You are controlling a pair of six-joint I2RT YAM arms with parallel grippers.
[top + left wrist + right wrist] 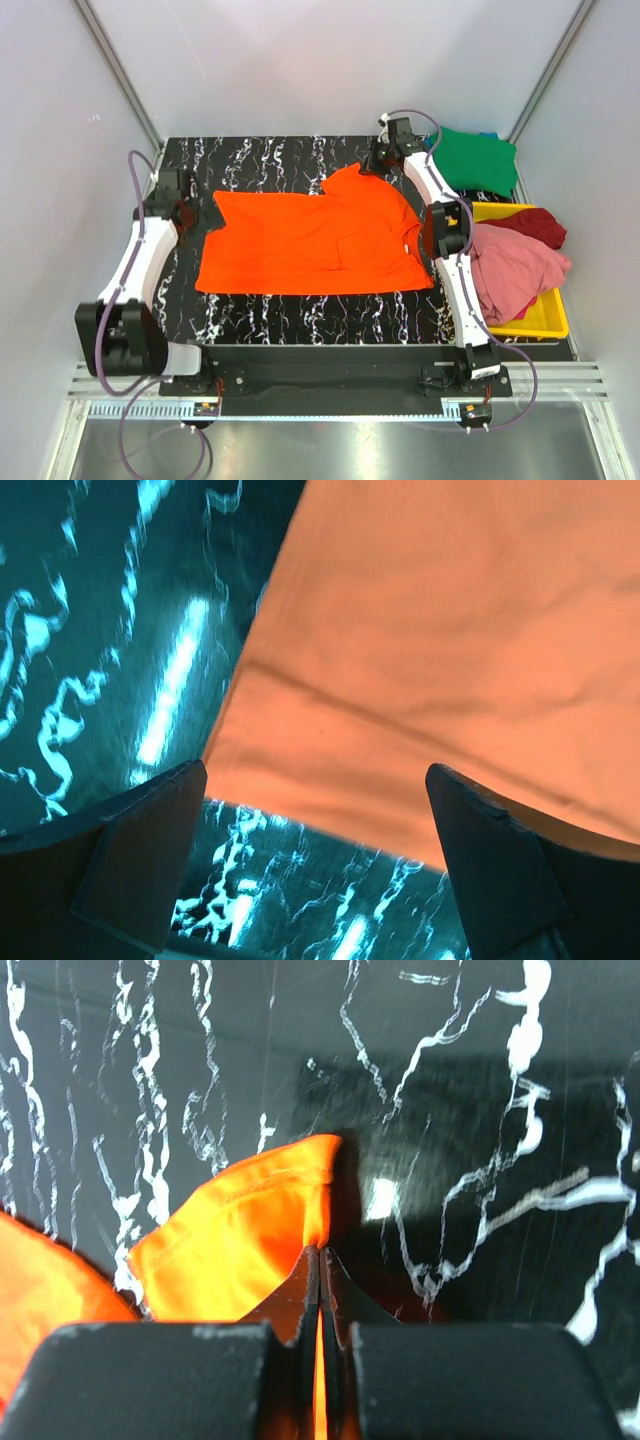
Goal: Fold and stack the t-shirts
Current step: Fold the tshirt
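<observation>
The orange t-shirt (310,245) lies flat at the centre of the table (270,320) with its near side already folded in, presumably smoothed out so it can be folded further. At its 1 o'clock corner the right gripper (320,1265) is clenched on the hem of the sleeve (240,1240), likely to carry it inward; that arm stretches long toward 12 o'clock. At the shirt's 9 o'clock edge the left gripper (315,780) hovers with jaws wide, grasping nothing, its arm bent. A green t-shirt (475,160) waits at 2 o'clock.
</observation>
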